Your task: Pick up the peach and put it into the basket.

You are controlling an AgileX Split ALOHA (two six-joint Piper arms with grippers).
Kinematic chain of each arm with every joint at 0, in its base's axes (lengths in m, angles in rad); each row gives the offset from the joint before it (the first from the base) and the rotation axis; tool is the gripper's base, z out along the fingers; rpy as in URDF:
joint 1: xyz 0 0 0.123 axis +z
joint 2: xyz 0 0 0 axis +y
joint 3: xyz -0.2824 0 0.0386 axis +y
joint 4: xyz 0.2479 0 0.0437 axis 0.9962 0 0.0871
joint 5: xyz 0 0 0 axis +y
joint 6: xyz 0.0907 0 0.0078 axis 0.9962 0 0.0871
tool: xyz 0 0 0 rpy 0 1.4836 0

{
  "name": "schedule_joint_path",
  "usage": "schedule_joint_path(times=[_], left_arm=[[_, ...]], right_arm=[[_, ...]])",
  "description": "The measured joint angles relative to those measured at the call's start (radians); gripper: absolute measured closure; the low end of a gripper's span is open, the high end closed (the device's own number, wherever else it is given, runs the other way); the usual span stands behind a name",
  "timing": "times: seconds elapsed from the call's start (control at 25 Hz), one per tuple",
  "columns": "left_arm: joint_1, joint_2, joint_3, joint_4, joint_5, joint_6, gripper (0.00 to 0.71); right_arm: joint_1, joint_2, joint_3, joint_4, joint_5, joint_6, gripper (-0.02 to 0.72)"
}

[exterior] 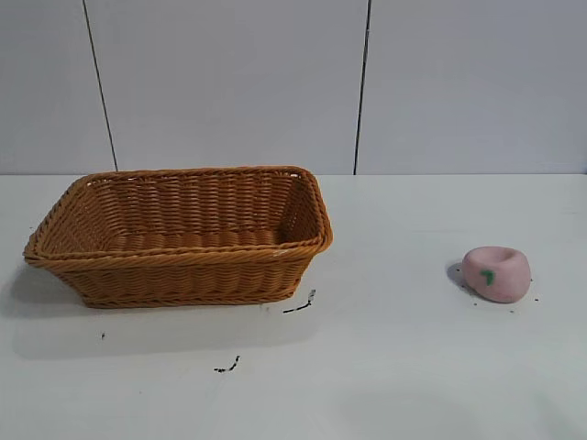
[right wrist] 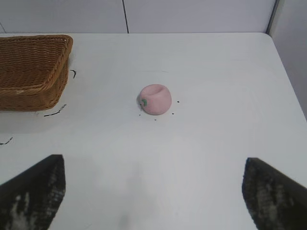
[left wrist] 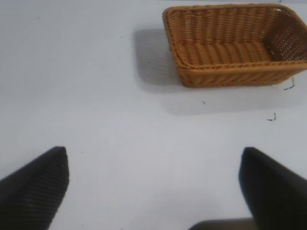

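The pale pink peach (exterior: 496, 273) with a green leaf mark lies alone on the white table at the right; the right wrist view also shows this peach (right wrist: 155, 99), well ahead of the fingers. The orange-brown wicker basket (exterior: 183, 258) stands at the left with nothing inside. Neither arm appears in the exterior view. My right gripper (right wrist: 152, 165) is open wide above bare table, short of the peach. Open too is my left gripper (left wrist: 154, 158), over bare table some way from the basket (left wrist: 230, 74).
A few small black marks (exterior: 301, 306) dot the white table (exterior: 385, 367) near the basket's front corner. A grey panelled wall stands behind. The table's side edge (right wrist: 288, 81) lies beyond the peach in the right wrist view.
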Motion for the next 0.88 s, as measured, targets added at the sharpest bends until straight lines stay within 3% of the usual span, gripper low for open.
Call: schedule_joint_path(times=[0.52, 0.88], left_arm=[[0.000, 0.000, 0.000, 0.000, 0.000, 0.000, 0.017], [0.000, 0.000, 0.000, 0.000, 0.000, 0.000, 0.017]], right_arm=[[0.000, 0.030, -0.011, -0.013, -0.008, 0.000, 0.008], [0.000, 0.553, -0.182, -0.015, -0.151, 0.000, 0.008]])
